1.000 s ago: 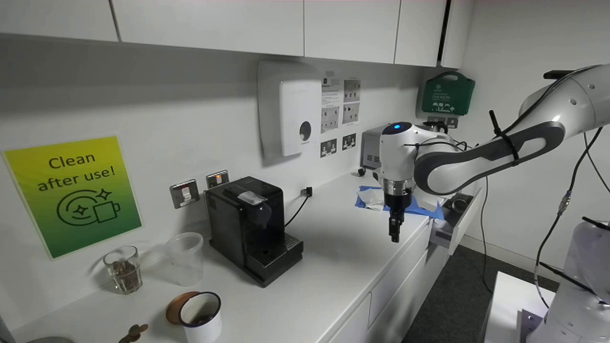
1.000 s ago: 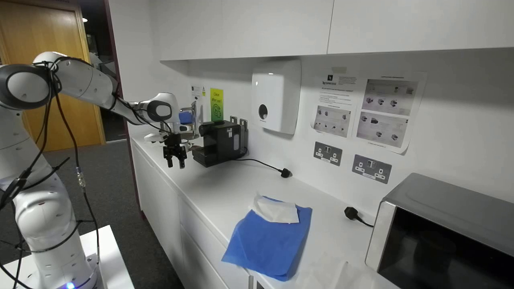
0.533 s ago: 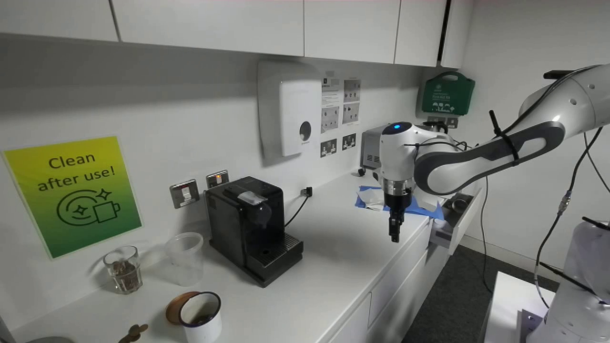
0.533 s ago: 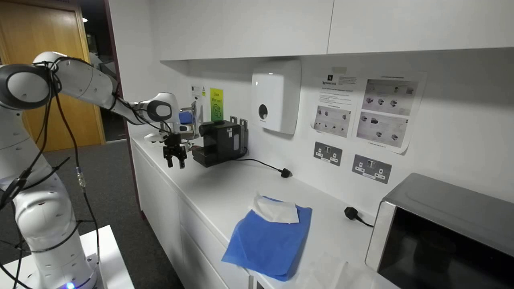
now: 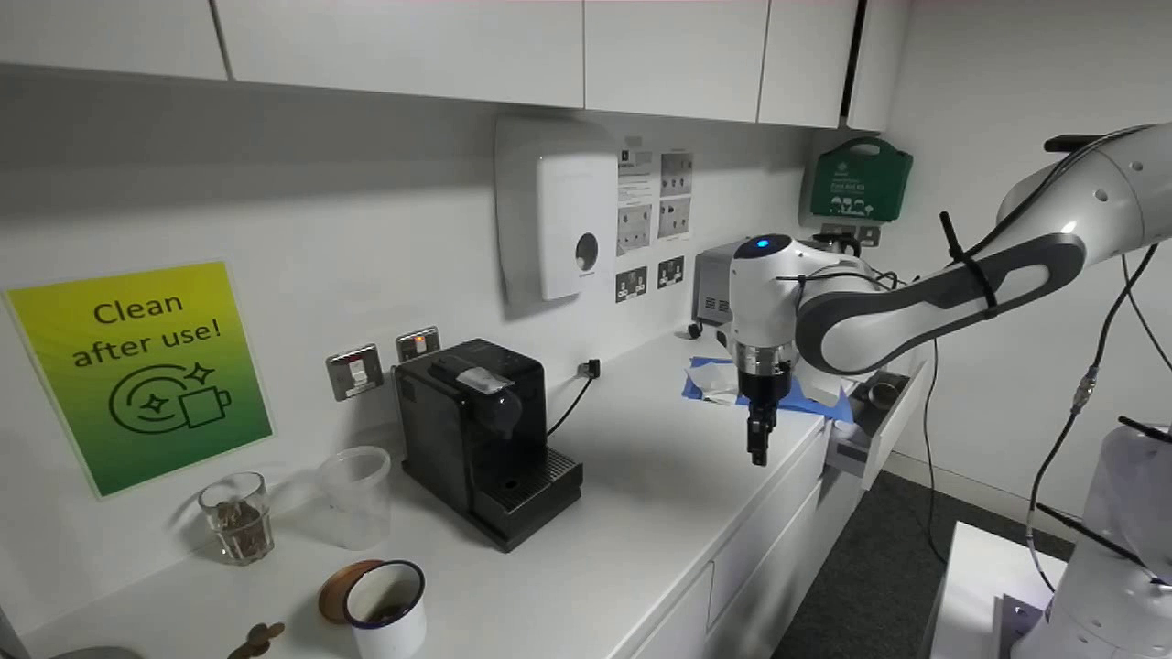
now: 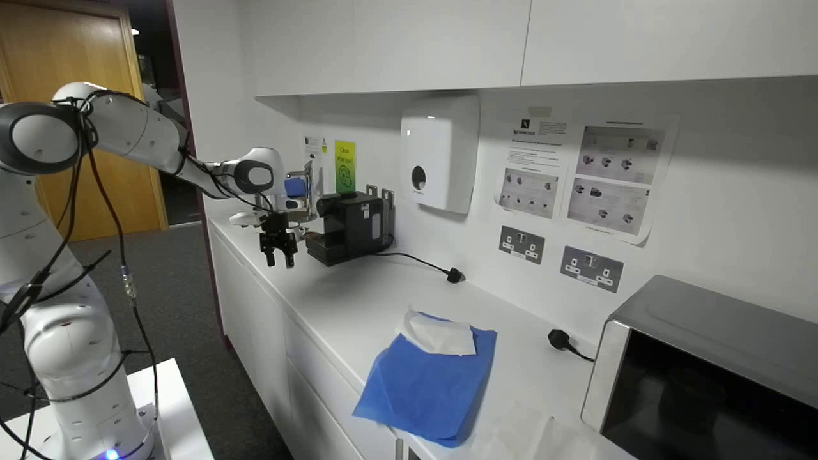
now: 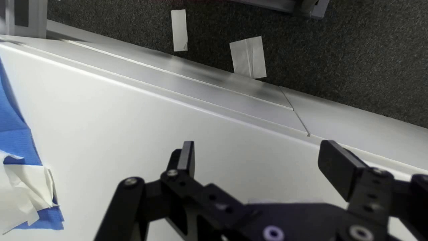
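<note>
Over the counter [image 7: 254, 160], empty jaws hang wide apart near the coffee machine [image 5: 467, 426].

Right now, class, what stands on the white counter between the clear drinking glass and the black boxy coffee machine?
A translucent plastic container stands between the glass and the coffee machine; an exterior view shows it upright.

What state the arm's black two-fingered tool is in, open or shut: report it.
Open. In the wrist view the black tool has its fingers wide apart, with flat white countertop visible between them.
</note>
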